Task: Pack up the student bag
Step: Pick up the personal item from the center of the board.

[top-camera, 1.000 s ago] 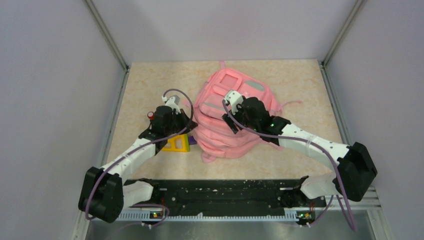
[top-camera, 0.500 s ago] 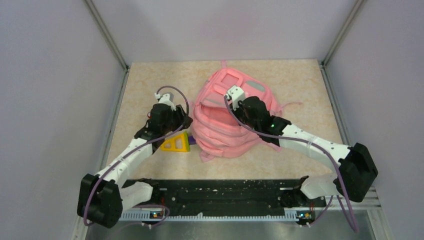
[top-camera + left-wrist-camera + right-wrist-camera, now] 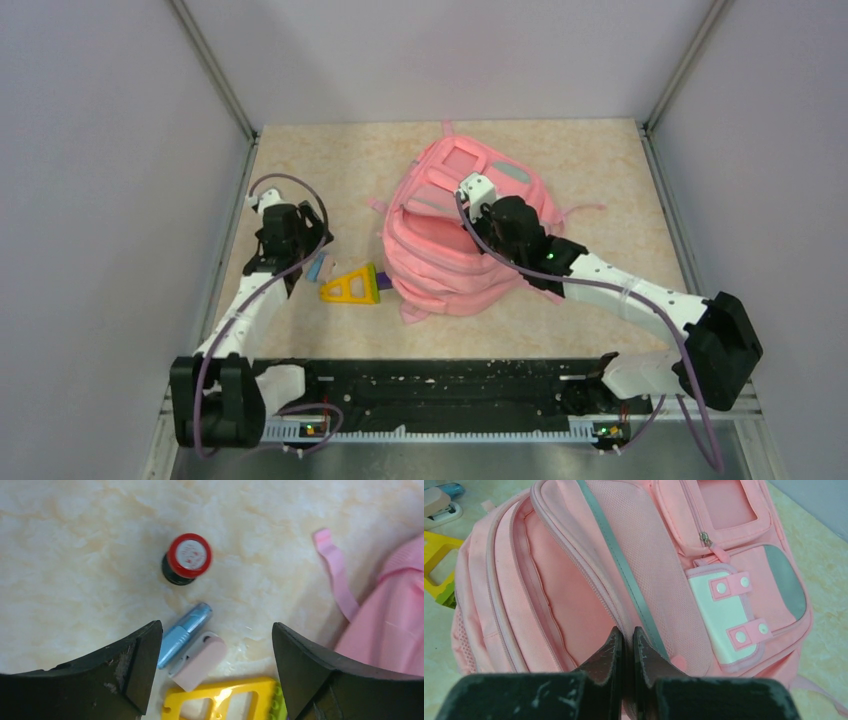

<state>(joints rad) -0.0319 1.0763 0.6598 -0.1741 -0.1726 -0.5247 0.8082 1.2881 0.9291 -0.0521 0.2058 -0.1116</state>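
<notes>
The student bag [image 3: 455, 245] is a soft pink backpack lying mid-table with its main compartment gaping open [image 3: 559, 610]. My right gripper [image 3: 465, 212] is shut on the zip rim of that opening [image 3: 626, 632], with fabric pinched between its jaws. Left of the bag, my left gripper [image 3: 303, 262] hangs open above loose items [image 3: 216, 630] and holds nothing. Below it lie a blue pen-like tube [image 3: 184, 634], a small pink-and-grey stapler-like piece [image 3: 199, 660] and a yellow triangular frame [image 3: 225, 700]. A red-capped black pot [image 3: 186, 558] stands further off.
The yellow triangular frame [image 3: 350, 288] has a green and purple piece [image 3: 378, 281] at its bag end. A loose pink strap [image 3: 334, 570] trails from the bag onto the table. Grey walls enclose the table on three sides.
My left gripper has opened and drawn back to the left, away from the bag and the yellow frame. My right gripper has shut on the bag's rim and the opening gapes wider.
</notes>
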